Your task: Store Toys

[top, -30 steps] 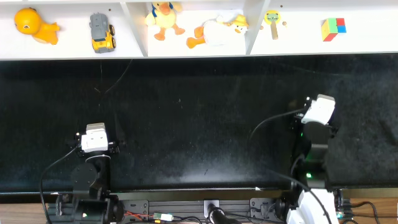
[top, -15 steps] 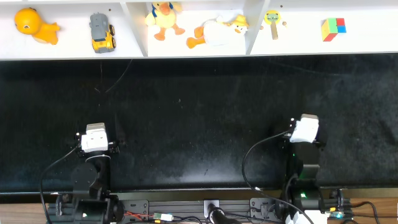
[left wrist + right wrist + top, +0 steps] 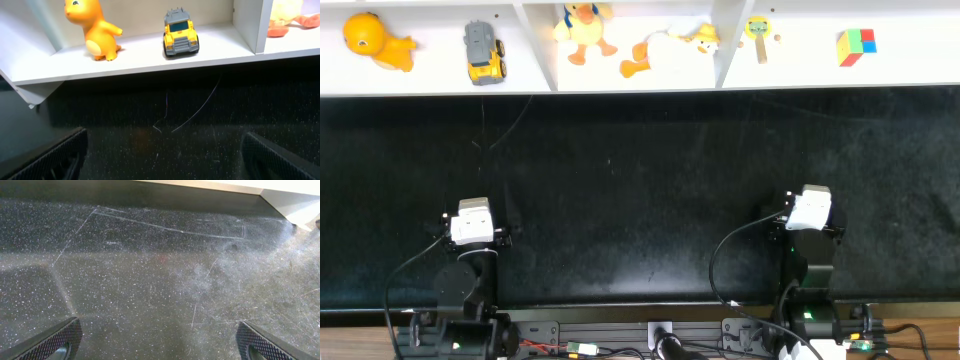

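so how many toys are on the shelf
6, two per compartment: orange figure and yellow truck on the left, yellow plush duck and white plush duck in the middle, small stick toy and coloured cube on the right. More may hide further back.

Orange all over on the dinosaur toy [image 3: 92, 30], paler at the belly. The truck [image 3: 181, 34] comes up yellow, with a grey roof and bumper. There's the plush duck [image 3: 585, 30], yellow with orange feet, and the lying plush [image 3: 665, 52] beside it, white with orange feet. The cube [image 3: 856, 46] shows red, green and blue. The shelf [image 3: 640, 80] is white, the tabletop [image 3: 150, 280] black, speckled, with pale scratches.
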Controlling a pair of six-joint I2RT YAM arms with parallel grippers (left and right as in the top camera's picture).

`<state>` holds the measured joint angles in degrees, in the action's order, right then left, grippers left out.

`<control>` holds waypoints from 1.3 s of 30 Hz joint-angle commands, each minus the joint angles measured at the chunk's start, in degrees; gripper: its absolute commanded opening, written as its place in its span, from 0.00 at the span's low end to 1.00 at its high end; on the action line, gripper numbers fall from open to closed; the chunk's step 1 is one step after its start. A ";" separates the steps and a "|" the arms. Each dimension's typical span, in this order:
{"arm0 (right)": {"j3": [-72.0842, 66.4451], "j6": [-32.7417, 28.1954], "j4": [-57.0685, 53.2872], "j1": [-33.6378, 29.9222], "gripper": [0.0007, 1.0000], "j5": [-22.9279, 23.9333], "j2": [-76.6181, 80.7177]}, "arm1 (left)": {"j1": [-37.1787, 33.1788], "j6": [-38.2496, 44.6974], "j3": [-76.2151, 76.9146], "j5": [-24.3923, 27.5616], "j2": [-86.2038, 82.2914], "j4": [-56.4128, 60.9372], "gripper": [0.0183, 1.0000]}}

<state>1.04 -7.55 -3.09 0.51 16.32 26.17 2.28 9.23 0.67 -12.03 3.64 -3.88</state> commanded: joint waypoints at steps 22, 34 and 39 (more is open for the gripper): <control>-0.76 -0.17 -1.20 1.53 1.00 -20.63 -25.99 | 0.42 0.81 -0.22 0.57 -0.59 -0.07 1.00; -0.76 -0.17 -1.20 0.63 1.00 -19.32 -25.99 | 0.42 0.83 -0.22 0.57 -0.59 -0.07 1.00; -0.76 -0.17 -1.20 0.61 1.00 -19.26 -25.99 | 0.42 0.81 -0.22 0.59 -0.59 -0.07 1.00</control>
<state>1.04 -7.53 -4.67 1.13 -2.98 0.73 2.28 9.23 0.67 -12.03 3.64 -3.86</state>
